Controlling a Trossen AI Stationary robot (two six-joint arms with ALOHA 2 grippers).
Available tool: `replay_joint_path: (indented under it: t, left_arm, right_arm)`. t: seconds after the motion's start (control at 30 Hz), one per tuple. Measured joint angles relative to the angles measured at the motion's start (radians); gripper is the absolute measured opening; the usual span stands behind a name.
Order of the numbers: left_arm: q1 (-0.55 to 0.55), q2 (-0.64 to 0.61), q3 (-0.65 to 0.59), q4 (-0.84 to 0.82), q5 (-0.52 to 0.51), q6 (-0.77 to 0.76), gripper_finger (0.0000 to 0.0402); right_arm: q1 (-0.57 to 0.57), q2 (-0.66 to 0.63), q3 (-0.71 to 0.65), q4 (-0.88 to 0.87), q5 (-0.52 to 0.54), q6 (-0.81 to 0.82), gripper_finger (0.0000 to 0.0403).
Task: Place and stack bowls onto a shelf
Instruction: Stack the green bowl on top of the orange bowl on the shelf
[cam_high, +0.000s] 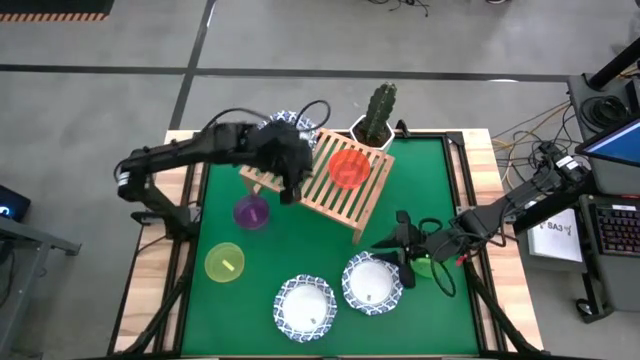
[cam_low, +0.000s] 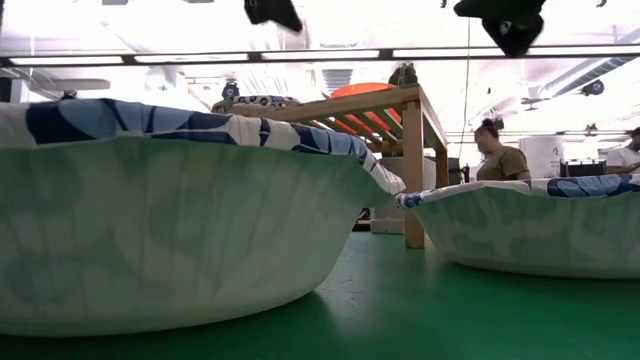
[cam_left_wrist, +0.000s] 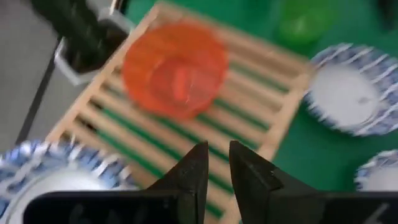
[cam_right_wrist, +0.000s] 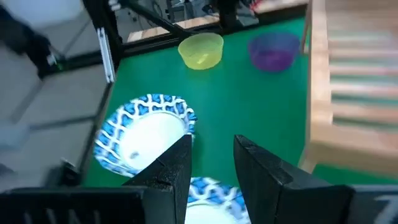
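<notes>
The wooden shelf (cam_high: 335, 180) stands at the mat's far middle. A red bowl (cam_high: 348, 168) and a blue-rimmed white bowl (cam_high: 292, 126) rest on its slats; both also show in the left wrist view (cam_left_wrist: 175, 67) (cam_left_wrist: 43, 171). My left gripper (cam_high: 291, 188) hovers over the shelf's left part, its fingers (cam_left_wrist: 193, 174) a narrow gap apart and empty. My right gripper (cam_high: 398, 240) is open and empty above the mat, beside the shelf's near right corner. Two blue-rimmed bowls (cam_high: 306, 306) (cam_high: 372, 283) sit on the mat near it. A green bowl (cam_high: 426, 266) lies under the right arm.
A purple bowl (cam_high: 251, 212) and a yellow-green bowl (cam_high: 224, 262) sit on the mat's left side. A cactus in a white pot (cam_high: 374, 122) stands behind the shelf. A person (cam_low: 497, 150) shows in the room beyond the table.
</notes>
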Motion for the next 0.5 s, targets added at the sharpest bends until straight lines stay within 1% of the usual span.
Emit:
replay_joint_path:
  t: [0.1,0.17,0.27,0.37,0.4,0.5]
  left_arm:
    - [-0.088,-0.083,-0.097,0.131,0.001,-0.023,0.0042]
    - [-0.149,-0.151,-0.190,0.242,0.000,-0.049,0.0041]
    - [-0.245,-0.251,-0.352,0.418,-0.034,-0.078,0.0041]
    - [-0.341,-0.343,-0.526,0.632,-0.120,-0.067,0.0041]
    - [-0.372,-0.369,-0.581,0.698,-0.163,-0.054,0.0041]
    - [-0.443,-0.442,-0.725,0.859,-0.313,-0.001,0.0041]
  right_arm:
    - [0.000,0.000,0.018,-0.092,-0.002,0.192,0.0099]
    - [0.000,0.009,0.043,-0.174,-0.010,0.326,0.0093]
    - [0.006,0.043,0.091,-0.292,-0.066,0.480,0.0086]
    - [0.006,0.106,0.165,-0.427,-0.113,0.606,0.0081]
    - [0.006,0.131,0.193,-0.500,-0.127,0.654,0.0080]
    - [0.004,0.213,0.282,-0.796,-0.181,0.826,0.0080]
